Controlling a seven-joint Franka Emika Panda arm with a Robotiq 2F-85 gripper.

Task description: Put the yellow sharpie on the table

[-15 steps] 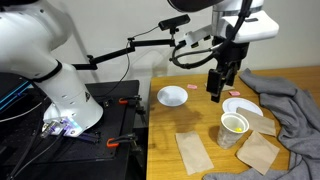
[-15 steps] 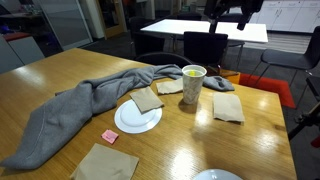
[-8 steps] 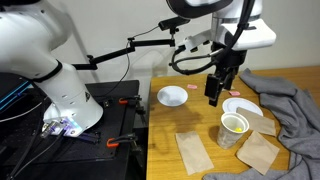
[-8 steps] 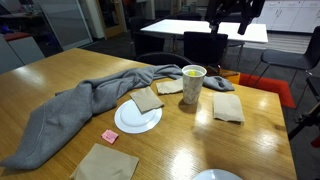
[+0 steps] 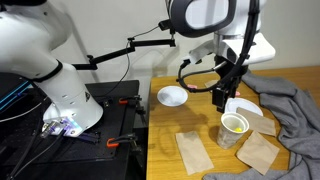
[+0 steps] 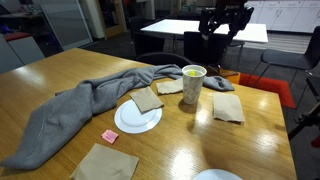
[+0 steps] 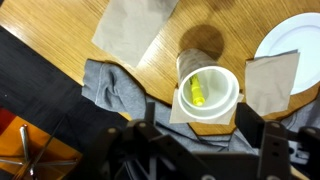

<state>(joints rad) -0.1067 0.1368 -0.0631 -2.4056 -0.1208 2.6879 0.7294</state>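
The yellow sharpie [image 7: 197,92] stands inside the white paper cup [image 7: 208,95], leaning against its wall. The cup stands on the wooden table [image 7: 215,15] and shows in both exterior views [image 5: 233,128] [image 6: 193,84]. My gripper [image 7: 205,150] [image 5: 222,98] [image 6: 222,20] is open and empty, with its fingers spread to either side of the cup in the wrist view. In both exterior views it hangs above the cup, well clear of the rim. The table also shows in both exterior views [image 5: 170,130] [image 6: 235,140].
A grey cloth [image 5: 290,100] [image 6: 80,105] lies beside the cup. White plates [image 5: 172,96] [image 6: 135,120] and brown napkins [image 5: 190,150] [image 6: 227,108] lie around it. A small pink item [image 6: 110,135] sits near one plate. A black metal stand [image 5: 110,110] is off the table's edge.
My gripper has come down and shifted closer over the cup. It stays open. The cup and the sharpie have not moved.
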